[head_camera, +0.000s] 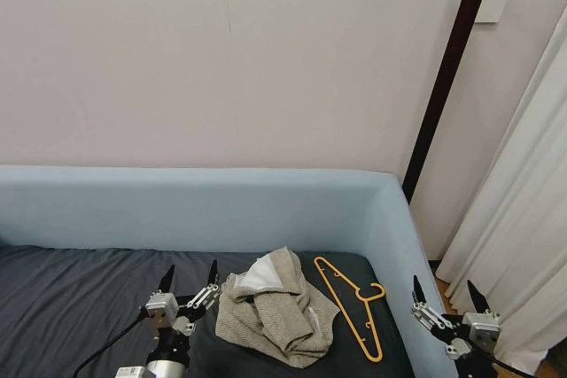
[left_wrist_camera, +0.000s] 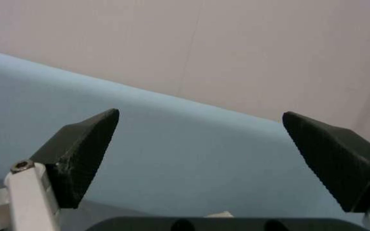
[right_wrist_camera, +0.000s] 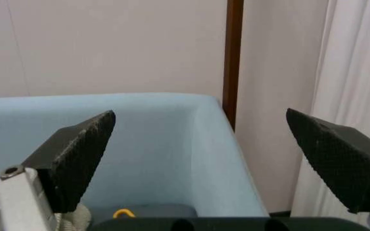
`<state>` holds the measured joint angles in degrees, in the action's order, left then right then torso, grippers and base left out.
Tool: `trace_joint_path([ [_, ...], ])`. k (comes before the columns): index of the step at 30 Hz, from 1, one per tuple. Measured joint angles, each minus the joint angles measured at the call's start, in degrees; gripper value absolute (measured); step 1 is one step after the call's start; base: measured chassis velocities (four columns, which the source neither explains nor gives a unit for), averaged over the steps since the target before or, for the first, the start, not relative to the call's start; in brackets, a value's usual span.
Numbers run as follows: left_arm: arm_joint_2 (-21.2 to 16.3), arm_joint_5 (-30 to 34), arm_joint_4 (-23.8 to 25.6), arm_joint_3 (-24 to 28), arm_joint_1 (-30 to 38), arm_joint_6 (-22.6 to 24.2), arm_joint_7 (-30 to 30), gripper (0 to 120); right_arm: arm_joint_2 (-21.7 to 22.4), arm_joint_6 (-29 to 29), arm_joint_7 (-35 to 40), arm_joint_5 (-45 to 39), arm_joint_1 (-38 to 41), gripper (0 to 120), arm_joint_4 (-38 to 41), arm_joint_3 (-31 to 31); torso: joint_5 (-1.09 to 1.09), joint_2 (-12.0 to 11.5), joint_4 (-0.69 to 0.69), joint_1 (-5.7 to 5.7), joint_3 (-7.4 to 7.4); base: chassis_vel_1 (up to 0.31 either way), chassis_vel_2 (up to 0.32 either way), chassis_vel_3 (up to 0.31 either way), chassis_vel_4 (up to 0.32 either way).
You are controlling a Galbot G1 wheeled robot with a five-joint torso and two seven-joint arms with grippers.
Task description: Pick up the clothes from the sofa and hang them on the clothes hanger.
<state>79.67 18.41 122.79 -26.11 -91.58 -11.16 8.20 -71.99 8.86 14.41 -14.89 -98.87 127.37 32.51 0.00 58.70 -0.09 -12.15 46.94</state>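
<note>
One sofa [head_camera: 266, 201], light blue with a dark seat. One beige garment [head_camera: 275, 312] lies crumpled on the sofa seat, toward its right end. One orange hanger [head_camera: 361, 295] lies flat on the sofa seat, between that heap and the sofa's right arm. Two grippers noted. Left gripper [head_camera: 190, 270] sits low over the sofa seat, fingers spread, holding nothing. Right gripper [head_camera: 443, 285] sits over the sofa's right arm, fingers spread, holding nothing.
</note>
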Motion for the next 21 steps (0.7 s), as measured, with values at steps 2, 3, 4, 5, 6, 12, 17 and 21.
trace_joint_path([
  [2,0.49,-0.99,-0.33,0.02,-0.41,-0.8,0.84,100,0.96,-1.19,0.49,-2.83,0.4,100,0.67,-0.28,0.01,0.0,-0.01,0.0,0.0,0.0,0.0,0.0,0.0],
  [3,0.92,-1.74,-0.76,0.07,-0.84,-1.65,1.49,100,1.83,-2.15,1.04,-5.22,0.84,100,1.07,-0.44,-0.01,0.0,0.0,0.0,0.0,0.0,0.0,0.0,0.0],
  [4,1.34,-2.45,-1.16,0.14,-1.4,-2.47,1.91,100,2.97,-3.23,1.69,-7.84,1.66,100,1.16,-0.57,-0.01,0.0,0.0,0.0,0.0,0.0,0.0,0.0,0.0],
  [5,1.81,-2.97,-1.48,0.16,-2.21,-3.4,2.18,100,4.06,-3.96,2.06,-9.76,2.71,100,0.91,-0.67,-0.01,0.0,0.0,0.0,0.0,0.0,0.0,0.0,0.0],
  [6,2.09,-3.14,-1.58,0.14,-2.78,-4.02,2.23,100,4.88,-4.28,2.16,-10.71,3.63,100,0.42,-0.83,-0.01,0.0,0.01,0.0,0.0,0.0,0.0,0.0,0.0],
  [12,3.11,-3.55,-0.02,-1.01,-5.87,-6.04,2.35,100,8.45,-5.33,1.73,-16.2,9.95,100,-3.53,-4.12,0.01,0.0,0.01,0.0,0.0,0.0,0.0,0.0,0.0],
  [17,3.42,-5.08,1.39,-3.21,-7.38,-6.97,2.17,100,10.66,-7.41,1.01,-25.38,16.92,100,-7.38,-10.22,0.01,0.0,0.01,0.0,0.0,0.0,0.0,0.0,0.0],
  [21,3.42,-5.64,1.61,-5.24,-8.06,-7.89,2.08,100,11.59,-12.64,2.48,-40.91,25.65,100,-10.94,-16.84,-0.01,0.0,0.01,0.0,0.0,0.0,0.0,0.0,0.0],
])
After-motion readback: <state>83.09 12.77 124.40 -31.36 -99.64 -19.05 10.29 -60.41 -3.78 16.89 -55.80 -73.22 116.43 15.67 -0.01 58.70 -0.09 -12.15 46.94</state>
